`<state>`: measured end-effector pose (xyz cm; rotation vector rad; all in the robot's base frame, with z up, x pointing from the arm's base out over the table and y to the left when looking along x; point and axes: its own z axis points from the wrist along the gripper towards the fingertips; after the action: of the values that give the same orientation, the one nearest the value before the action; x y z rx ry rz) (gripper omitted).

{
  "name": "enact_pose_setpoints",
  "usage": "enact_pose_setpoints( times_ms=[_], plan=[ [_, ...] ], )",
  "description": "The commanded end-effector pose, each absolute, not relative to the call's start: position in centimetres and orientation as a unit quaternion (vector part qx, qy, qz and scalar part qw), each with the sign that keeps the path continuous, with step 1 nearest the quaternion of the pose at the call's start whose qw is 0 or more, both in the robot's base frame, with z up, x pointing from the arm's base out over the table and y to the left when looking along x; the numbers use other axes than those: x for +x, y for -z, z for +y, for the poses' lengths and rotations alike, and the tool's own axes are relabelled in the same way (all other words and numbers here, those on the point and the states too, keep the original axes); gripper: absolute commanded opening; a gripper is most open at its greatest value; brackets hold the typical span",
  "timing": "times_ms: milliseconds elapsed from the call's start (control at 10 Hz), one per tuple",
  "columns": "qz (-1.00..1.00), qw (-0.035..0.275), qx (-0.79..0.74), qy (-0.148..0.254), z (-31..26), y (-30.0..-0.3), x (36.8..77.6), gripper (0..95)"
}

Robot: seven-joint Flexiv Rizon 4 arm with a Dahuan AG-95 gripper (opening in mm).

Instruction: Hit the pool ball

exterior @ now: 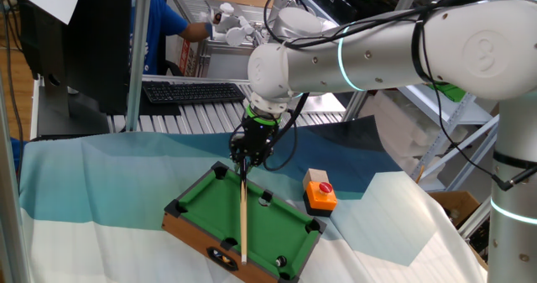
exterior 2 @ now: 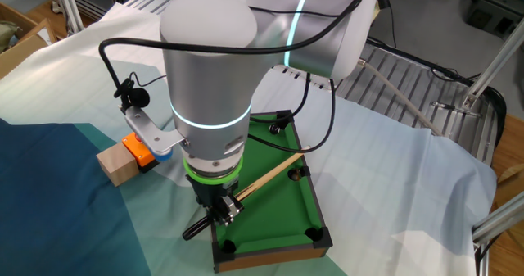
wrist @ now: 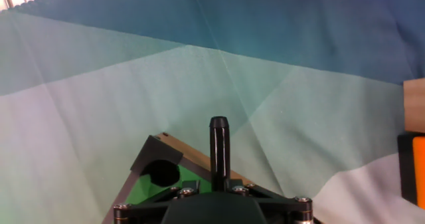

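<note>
While the end effector (exterior: 244, 153) grips the cue stick (exterior: 244, 216), pool ball (exterior: 281, 260) well apart, near far corner

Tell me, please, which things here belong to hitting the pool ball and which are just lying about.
For the job:
pool ball
cue stick, clamped in the gripper
mini pool table

Lying about:
orange button box
keyboard
blue-and-white cloth, which only covers the table
</note>
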<state>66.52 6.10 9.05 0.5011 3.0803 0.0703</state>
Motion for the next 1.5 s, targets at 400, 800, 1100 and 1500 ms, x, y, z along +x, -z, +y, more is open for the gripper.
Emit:
enact_pose_setpoints(
  times_ms=[400,800,1100,1500],
  plan=[
    [0.987,0.011,0.157,-0.029,5.62,-8.55,66.58,38.0],
    [0.988,0.012,0.153,-0.03,5.64,-8.28,66.62,19.0],
    [0.988,0.012,0.15,-0.03,5.64,-8.23,66.63,19.0],
    [0.988,0.015,0.152,-0.031,5.64,-8.19,66.64,19.0]
  ],
)
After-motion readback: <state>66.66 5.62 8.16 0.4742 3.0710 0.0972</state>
